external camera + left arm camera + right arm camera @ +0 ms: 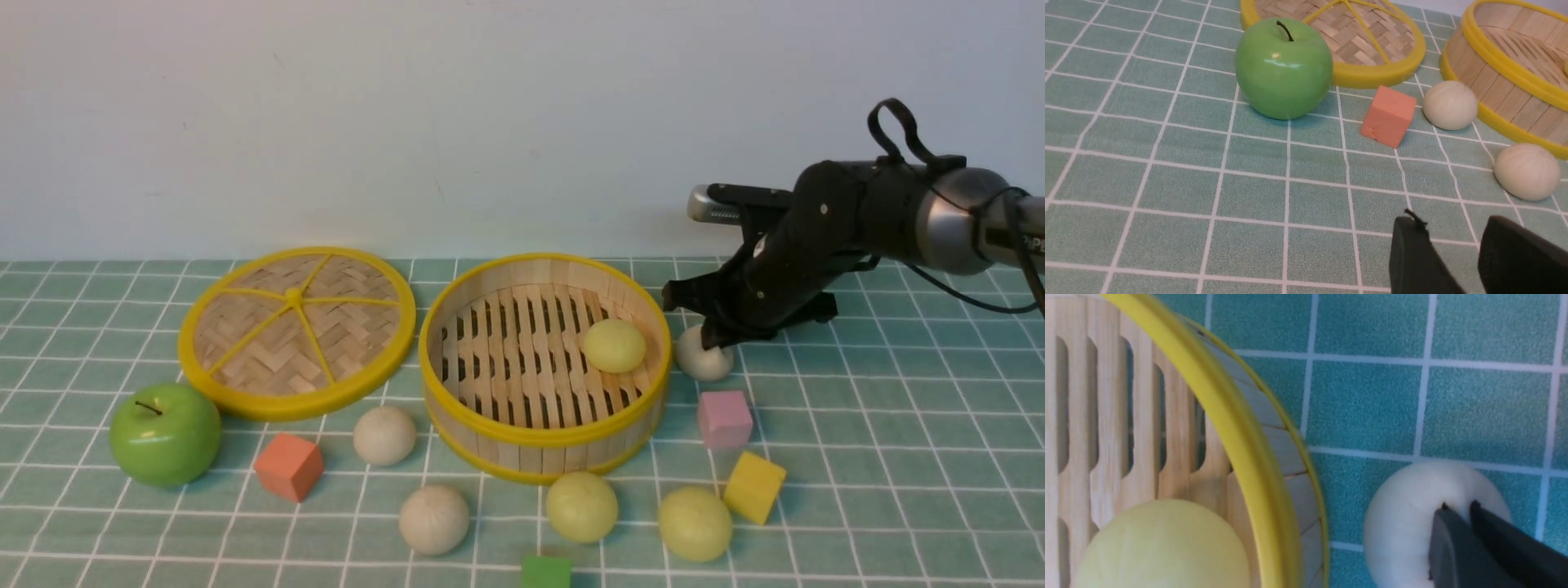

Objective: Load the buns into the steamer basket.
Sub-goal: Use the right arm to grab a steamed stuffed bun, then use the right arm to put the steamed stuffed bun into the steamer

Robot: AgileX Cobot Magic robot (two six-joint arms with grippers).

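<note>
The right tool (1458, 506) pinches tight on a soft, round white bun (704, 359), middle right, beside the slatted bamboo steamer basket (543, 441). One smooth yellow bun (614, 345) sits inside. The left tool (1455, 228) stands part open, empty.

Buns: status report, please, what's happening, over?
Right gripper pinched shut on off-white bun beside steamer basket. Left gripper open, empty. One yellow-green bun inside. Nothing in the way.

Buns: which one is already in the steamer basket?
The pale yellow-green bun on the slatted floor of the steamer basket, near its right wall. The other five are all outside it.
</note>
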